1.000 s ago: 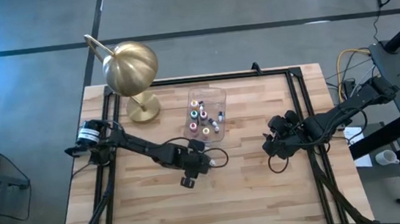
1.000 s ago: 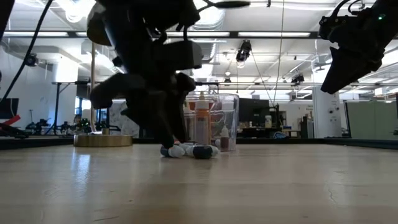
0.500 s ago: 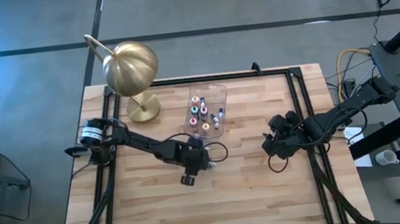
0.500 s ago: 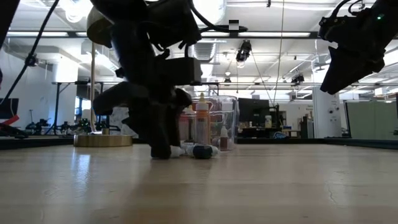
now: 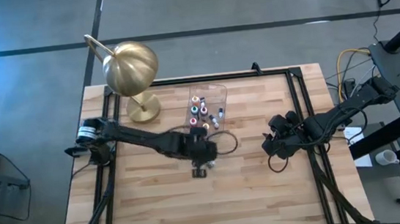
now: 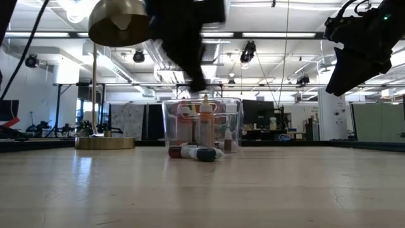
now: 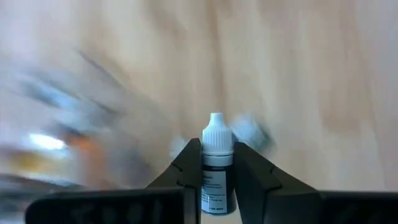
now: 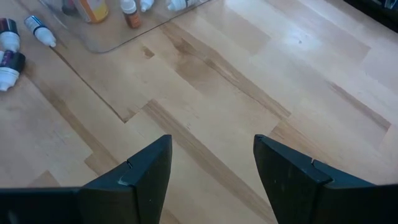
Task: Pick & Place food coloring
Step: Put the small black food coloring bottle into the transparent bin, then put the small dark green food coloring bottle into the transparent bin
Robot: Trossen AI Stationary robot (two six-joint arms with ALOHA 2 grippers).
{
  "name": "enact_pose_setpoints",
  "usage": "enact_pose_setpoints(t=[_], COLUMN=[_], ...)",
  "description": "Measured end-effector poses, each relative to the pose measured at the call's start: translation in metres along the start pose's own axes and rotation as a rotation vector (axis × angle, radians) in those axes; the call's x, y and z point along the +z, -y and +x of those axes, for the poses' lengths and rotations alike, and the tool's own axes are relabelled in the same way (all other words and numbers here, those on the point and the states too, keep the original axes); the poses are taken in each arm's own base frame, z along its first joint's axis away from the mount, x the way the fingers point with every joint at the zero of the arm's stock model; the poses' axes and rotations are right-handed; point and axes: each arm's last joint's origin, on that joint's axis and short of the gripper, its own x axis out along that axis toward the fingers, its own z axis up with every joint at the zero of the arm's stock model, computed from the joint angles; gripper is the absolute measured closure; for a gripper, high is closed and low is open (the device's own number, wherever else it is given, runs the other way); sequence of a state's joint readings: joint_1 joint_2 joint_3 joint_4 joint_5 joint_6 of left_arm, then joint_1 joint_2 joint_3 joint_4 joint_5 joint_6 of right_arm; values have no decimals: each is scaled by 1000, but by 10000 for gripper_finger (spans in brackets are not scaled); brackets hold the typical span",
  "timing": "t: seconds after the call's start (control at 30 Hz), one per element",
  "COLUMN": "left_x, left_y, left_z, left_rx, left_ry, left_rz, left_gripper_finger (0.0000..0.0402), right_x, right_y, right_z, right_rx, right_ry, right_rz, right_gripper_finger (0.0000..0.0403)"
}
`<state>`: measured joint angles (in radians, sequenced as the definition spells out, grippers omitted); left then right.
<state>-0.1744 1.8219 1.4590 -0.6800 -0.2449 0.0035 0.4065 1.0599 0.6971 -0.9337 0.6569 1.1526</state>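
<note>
A brass dome lamp (image 5: 131, 68) stands at the wooden table's (image 5: 158, 211) far corner, beside a clear tub (image 5: 217, 94).

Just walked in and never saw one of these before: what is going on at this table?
Two robot arms are sorting tiny food coloring bottles. The left hand has shut on one white-capped bottle and holds it above the table, near a clear tub that already has several bottles standing in it. A few more bottles lie on the wood in front of the tub. The right hand waits open over the table's right side, holding nothing. A brass lamp stands at the back left.
</note>
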Motion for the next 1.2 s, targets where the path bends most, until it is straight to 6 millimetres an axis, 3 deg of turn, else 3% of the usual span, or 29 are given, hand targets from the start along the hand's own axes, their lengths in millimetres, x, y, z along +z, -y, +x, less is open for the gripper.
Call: enact_pose_setpoints(t=[0.13,0.33,0.4,0.5,0.63,0.73,0.83,0.97,1.07,1.2], left_x=[33,44,54,74,92,92,79,56,33,5], left_y=[-39,-106,-115,-119,-125,-124,-113,-68,-27,17], left_z=[-36,-47,-66,-111,-162,-172,-155,-93,-41,3], left_rx=[235,555,686,764,675,554,287,-129,-182,-206], left_ry=[124,145,149,239,444,480,368,181,125,225], left_rz=[-30,-166,-118,-71,-137,-195,-175,-37,120,302], left_gripper_finger=[358,268,242,219,212,212,213,214,214,214], right_x=[0,1,1,1,1,1,1,1,1,1], right_y=[0,0,0,0,0,0,0,0,0,0], right_z=[0,0,0,0,0,0,0,0,0,0], right_rx=[-1,-10,-10,-9,-9,-9,-10,-10,-11,-11], right_ry=[2,22,21,21,22,22,22,22,22,22], right_rz=[14,39,39,50,47,46,45,29,8,-3], right_gripper_finger=[184,184,184,184,184,184,184,184,184,184])
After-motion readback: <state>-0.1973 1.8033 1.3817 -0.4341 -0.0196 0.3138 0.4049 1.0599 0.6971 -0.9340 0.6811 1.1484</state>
